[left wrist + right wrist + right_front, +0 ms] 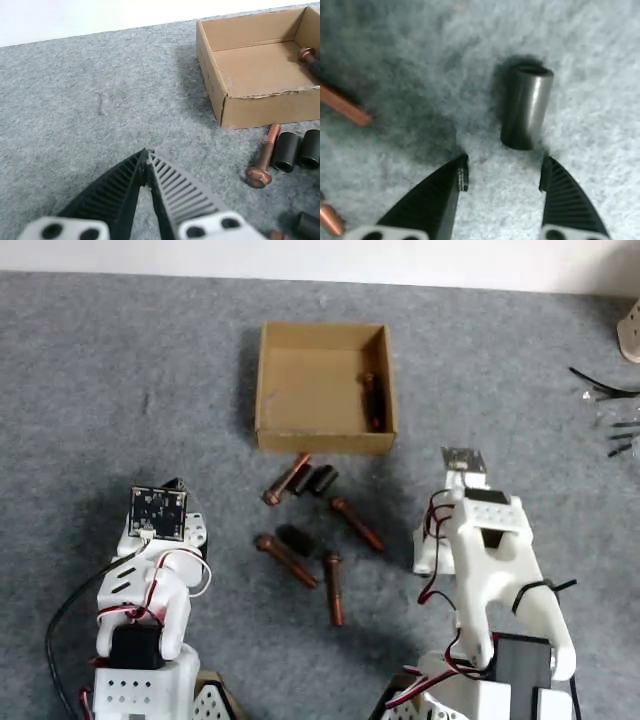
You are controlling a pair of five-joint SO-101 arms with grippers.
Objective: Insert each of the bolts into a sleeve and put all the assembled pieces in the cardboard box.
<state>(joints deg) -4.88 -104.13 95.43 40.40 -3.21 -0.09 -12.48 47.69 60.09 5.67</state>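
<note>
Counter: a grey, felt-covered counter [110, 370] carries everything.
Cardboard box: the cardboard box [300, 380] sits open-topped at the far middle of the counter.
Left gripper: the left gripper [148, 156] hangs over bare felt, in front of the box and off to its left. Its jaws are pressed together and hold nothing.
Right gripper: the right gripper [502, 167] is low over the felt, in front of the box and off to its right. Its jaws are spread, and a lone sleeve [526, 107] lies just beyond their tips, untouched.
Assembled piece: one assembled piece [373, 400] lies inside the box against its right wall.
Loose bolts: the nearest bolt [287, 480] lies just before the box's front wall. Three other bolts [357, 523] are scattered farther out from that wall.
Paired sleeves: two black paired sleeves [322, 480] lie side by side next to the nearest bolt.
Third sleeve: a third sleeve [293, 538] lies farther from the box, among the other bolts.
</note>
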